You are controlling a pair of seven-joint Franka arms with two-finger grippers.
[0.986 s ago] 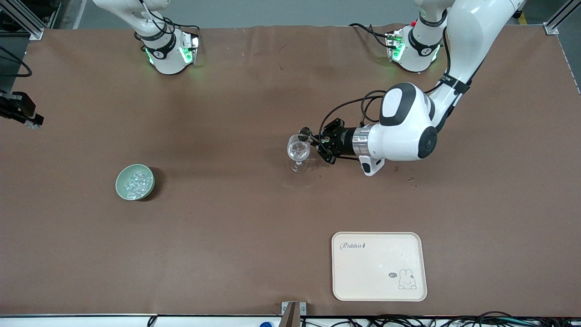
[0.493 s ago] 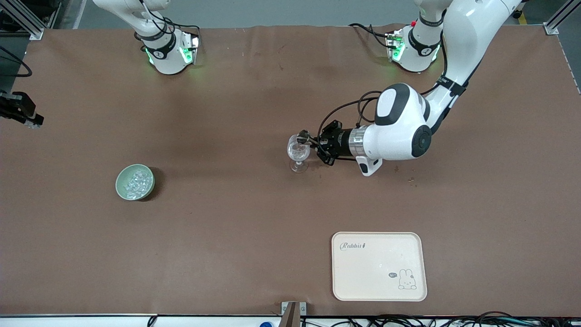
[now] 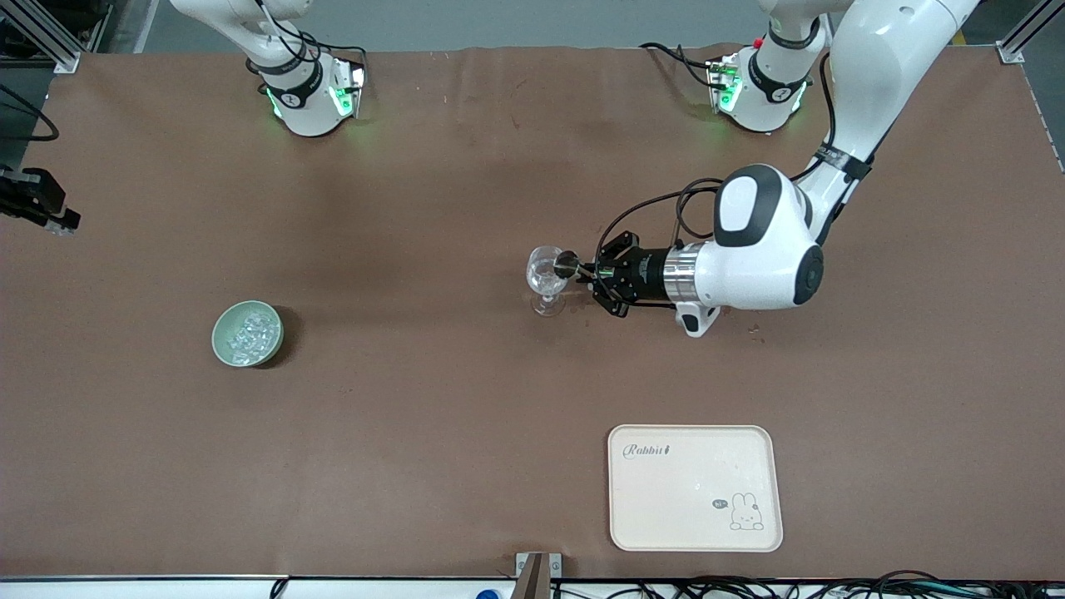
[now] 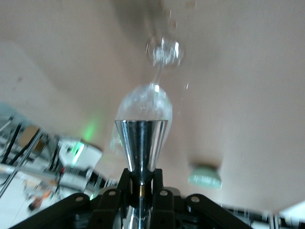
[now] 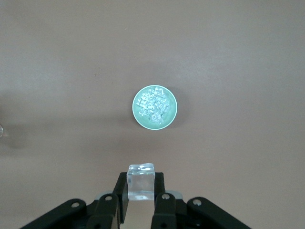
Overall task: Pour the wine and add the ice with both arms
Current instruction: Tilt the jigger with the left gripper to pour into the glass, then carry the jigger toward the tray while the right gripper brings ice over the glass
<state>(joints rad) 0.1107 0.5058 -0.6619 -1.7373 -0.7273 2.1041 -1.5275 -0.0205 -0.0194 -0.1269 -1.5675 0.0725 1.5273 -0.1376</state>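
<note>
My left gripper is shut on the waist of a shiny metal jigger, which lies tipped on its side with its mouth at the rim of the clear stemmed glass. In the left wrist view the jigger's cone points at the glass from between my left gripper's fingers. No wine can be made out. My right gripper hangs high over the table, shut on one clear ice cube. Below it stands the pale green bowl with its heap of ice.
The green bowl stands toward the right arm's end of the table. A cream tray with a rabbit drawing lies near the front edge, nearer the camera than the glass. The right arm's base stands at the table's back edge.
The left arm has swung its wrist, and the jigger has shifted slightly at the glass's rim. Glass and bowl have not moved.
</note>
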